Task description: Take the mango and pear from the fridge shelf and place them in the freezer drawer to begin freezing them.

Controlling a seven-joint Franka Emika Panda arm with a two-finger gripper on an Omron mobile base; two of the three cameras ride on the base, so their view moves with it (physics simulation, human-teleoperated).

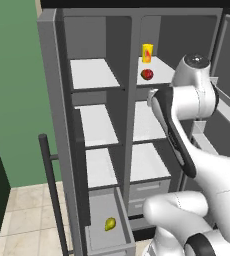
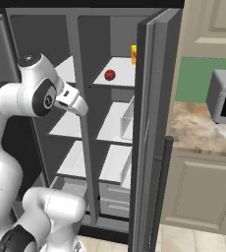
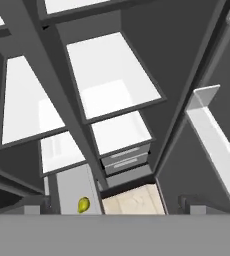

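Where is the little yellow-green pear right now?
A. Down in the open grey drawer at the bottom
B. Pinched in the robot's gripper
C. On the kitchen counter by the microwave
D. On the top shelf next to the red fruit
A: the pear lies on the floor of the pulled-out freezer drawer, while the mango sits on the fridge shelf above.

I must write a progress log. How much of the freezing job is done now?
Half done: the pear lies in the open freezer drawer. Nothing looks in hand. Left: the mango sits on the upper fridge shelf beside a yellow carton.
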